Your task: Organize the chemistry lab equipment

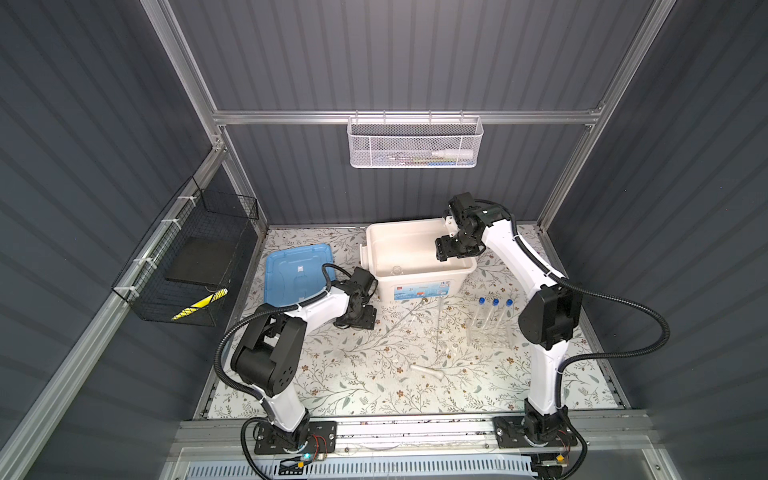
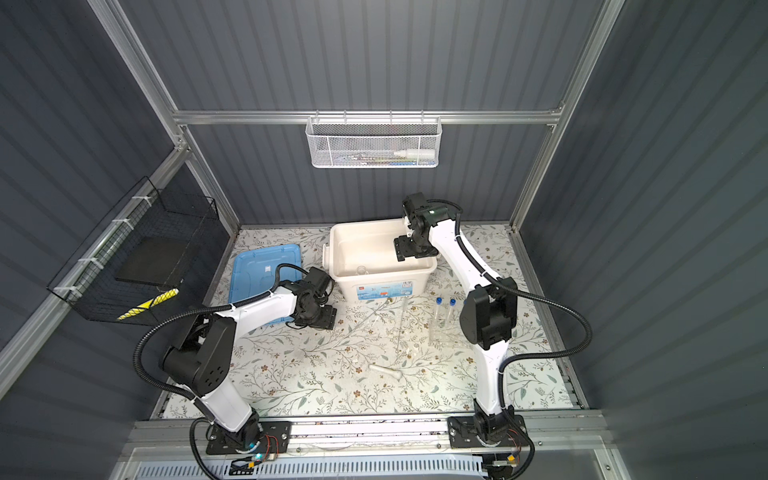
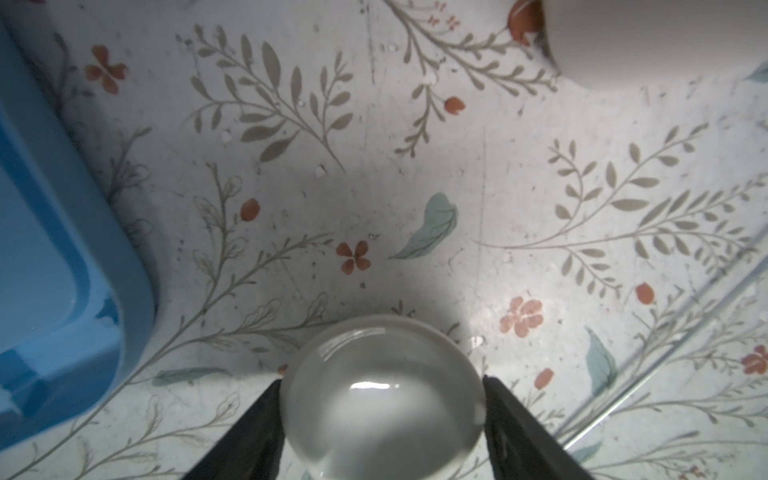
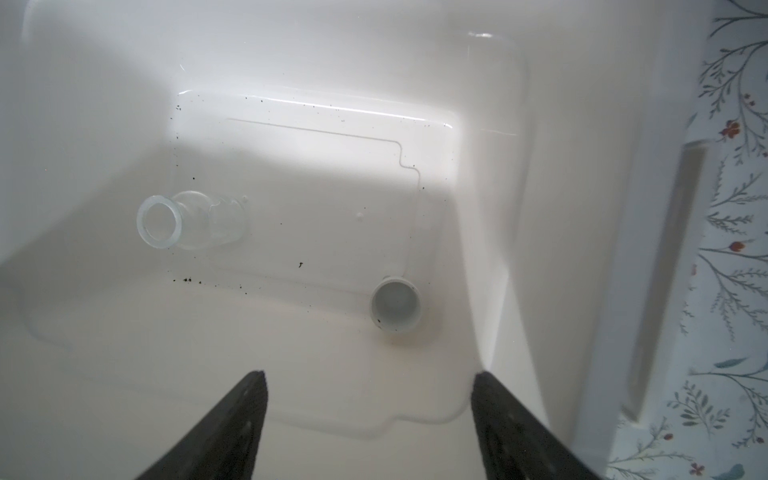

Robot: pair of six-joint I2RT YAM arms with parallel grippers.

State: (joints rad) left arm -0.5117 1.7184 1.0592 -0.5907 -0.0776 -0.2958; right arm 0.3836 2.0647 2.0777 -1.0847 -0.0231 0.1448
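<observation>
Chemistry lab equipment lies spread over the floral mat [image 1: 353, 374]. Nearest you is the white pestle [image 1: 428, 371], smooth and lying flat, its long axis running across the mat with the bulbous head toward the right arm's side. Behind it, one thin rod [image 1: 438, 332] lies almost straight front to back, and a slanted rod [image 1: 409, 312] runs from the tub's front toward the left arm. Just beside them, three blue-capped test tubes [image 1: 494, 311] stand caps up in the clear plastic rack [image 1: 488, 336]. Your left gripper [image 3: 381, 379] points down at the mat between the blue lid [image 3: 62, 249] and the tub. Its matte black fingers [image 3: 257, 424] stand well apart, and the small white bowl [image 3: 382, 407], round and glossy, fills the gap. A fingertip flanks its rim on each side, and the gripper is closing but does not hold it yet. Farther back, your right gripper [image 4: 370, 374] hangs inside the white tub [image 1: 415, 226], jaws spread wide with nothing between them. On the tub's smooth, dark-specked floor a small clear beaker [image 4: 191, 220] lies on its side, its thick-rimmed mouth turned toward the wrist camera. A second white bowl [image 4: 395, 307], cup-shaped, sits well apart from it beside the wall. Farthest, a white mesh basket [image 1: 413, 143] hangs on the back rail with a white bottle [image 1: 451, 154] lying lengthwise inside.
</observation>
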